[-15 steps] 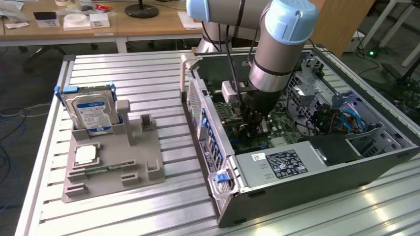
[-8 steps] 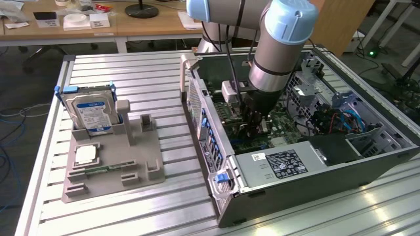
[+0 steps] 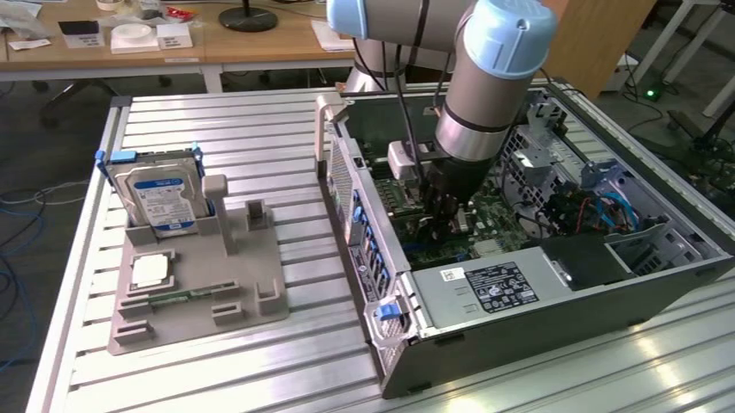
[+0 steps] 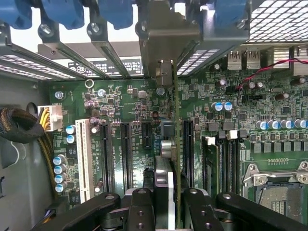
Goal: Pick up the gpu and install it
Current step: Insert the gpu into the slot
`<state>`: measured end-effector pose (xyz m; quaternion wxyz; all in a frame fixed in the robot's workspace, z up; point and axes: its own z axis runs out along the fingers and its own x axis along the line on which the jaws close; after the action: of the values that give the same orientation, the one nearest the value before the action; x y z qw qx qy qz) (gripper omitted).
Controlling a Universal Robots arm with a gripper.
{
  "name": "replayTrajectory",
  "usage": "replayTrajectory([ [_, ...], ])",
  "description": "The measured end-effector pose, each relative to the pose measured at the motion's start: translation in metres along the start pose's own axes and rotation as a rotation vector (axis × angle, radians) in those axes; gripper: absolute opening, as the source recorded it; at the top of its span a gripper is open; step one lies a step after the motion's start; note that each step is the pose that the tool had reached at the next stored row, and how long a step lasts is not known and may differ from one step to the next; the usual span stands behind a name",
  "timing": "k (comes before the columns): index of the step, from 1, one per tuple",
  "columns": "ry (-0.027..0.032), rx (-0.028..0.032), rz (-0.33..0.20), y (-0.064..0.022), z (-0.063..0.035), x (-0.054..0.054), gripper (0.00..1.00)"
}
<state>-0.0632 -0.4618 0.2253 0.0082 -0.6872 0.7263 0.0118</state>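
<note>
The gpu (image 4: 176,144) stands on edge over the green motherboard (image 4: 120,101), in line with the long black expansion slots (image 4: 126,154). Its metal bracket (image 4: 166,43) reaches up to the case's rear slot openings. My gripper (image 4: 168,195) is shut on the card, with one black finger (image 4: 141,204) on each side of it. In the exterior view the gripper (image 3: 443,215) is lowered deep into the open computer case (image 3: 643,292). I cannot tell whether the card's edge sits in a slot.
A silver hard drive (image 3: 161,196) with a blue label stands in a grey holder (image 3: 258,267) at the exterior view's left, beside a small green memory stick (image 3: 184,297). Inside the case are a power supply (image 3: 494,288), a drive cage and cables (image 4: 21,125).
</note>
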Motion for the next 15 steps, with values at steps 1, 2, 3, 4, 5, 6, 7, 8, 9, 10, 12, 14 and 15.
replayTrajectory([
  [1, 0.0002, -0.0024, 0.000, 0.0000, 0.0000, 0.0000, 0.28],
  [2, 0.0003, -0.0051, 0.001, -0.0001, 0.0000, 0.0000, 0.28],
  [3, 0.0004, -0.0058, 0.001, 0.0000, 0.0000, 0.0000, 0.28],
  [4, 0.0005, -0.0060, 0.001, 0.0000, 0.0000, 0.0000, 0.28],
  [5, 0.0004, -0.0060, 0.001, 0.0000, 0.0001, 0.0000, 0.28],
  [6, 0.0004, -0.0061, 0.001, -0.0003, 0.0002, 0.0000, 0.28],
  [7, 0.0003, -0.0062, 0.001, -0.0007, 0.0004, -0.0001, 0.28],
  [8, 0.0003, -0.0063, 0.001, -0.0012, 0.0006, -0.0001, 0.28],
  [9, 0.0002, -0.0060, 0.001, -0.0017, 0.0008, -0.0002, 0.28],
  [10, 0.0003, -0.0060, 0.001, -0.0018, 0.0009, -0.0001, 0.28],
  [12, 0.0004, -0.0061, 0.001, -0.0019, 0.0011, -0.0002, 0.28],
  [14, 0.0006, -0.0060, 0.001, -0.0019, 0.0013, -0.0010, 0.28],
  [15, 0.0002, -0.0060, 0.001, -0.0019, 0.0015, -0.0017, 0.28],
])
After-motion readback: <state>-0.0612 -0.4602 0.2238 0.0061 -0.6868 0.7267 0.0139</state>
